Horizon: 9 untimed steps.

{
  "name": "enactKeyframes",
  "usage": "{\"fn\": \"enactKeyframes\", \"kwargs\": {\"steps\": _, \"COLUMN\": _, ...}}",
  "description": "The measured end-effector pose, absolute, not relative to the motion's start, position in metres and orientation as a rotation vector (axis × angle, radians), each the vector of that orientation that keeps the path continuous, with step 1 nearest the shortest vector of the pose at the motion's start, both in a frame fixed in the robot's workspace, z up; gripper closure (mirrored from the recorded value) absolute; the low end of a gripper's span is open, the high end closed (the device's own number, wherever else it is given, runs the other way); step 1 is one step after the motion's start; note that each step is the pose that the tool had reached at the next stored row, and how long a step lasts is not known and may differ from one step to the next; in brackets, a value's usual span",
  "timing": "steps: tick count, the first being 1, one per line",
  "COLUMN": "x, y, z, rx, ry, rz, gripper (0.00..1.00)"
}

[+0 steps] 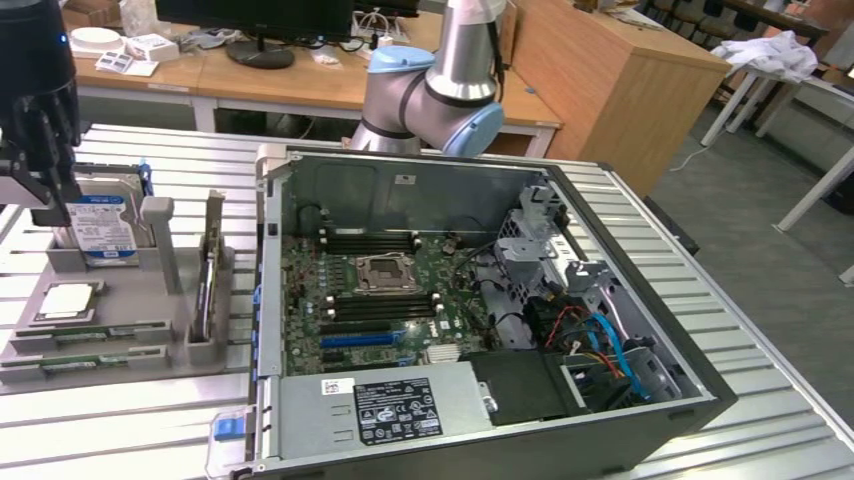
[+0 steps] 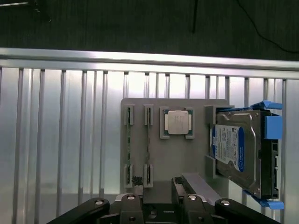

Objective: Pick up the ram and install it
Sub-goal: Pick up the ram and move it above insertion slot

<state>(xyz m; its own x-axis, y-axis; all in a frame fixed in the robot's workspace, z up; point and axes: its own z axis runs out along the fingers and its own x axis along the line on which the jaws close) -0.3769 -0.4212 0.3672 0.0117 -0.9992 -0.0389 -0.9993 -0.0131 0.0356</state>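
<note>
Gripper (image 2: pixel 156 198) open above tray (image 2: pixel 187 156) holding ram (image 2: pixel 148 144) and blue-labelled hard drive (image 2: pixel 229 149).

An open computer case (image 1: pixel 374 190) lies on the surface (image 1: pixel 120 425). Near one edge, a grey holder (image 2: pixel 187 156) keeps a hard drive (image 1: pixel 104 225) standing up and a silver processor chip (image 1: pixel 70 300) lying flat.
</note>
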Motion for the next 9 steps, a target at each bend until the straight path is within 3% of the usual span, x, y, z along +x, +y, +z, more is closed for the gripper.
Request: {"fn": "enactKeyframes", "kwargs": {"steps": 9, "x": -0.3741, "y": -0.4212, "z": 0.3669, "rx": -2.233, "ry": 2.206, "rz": 0.083, "gripper": 0.63}}
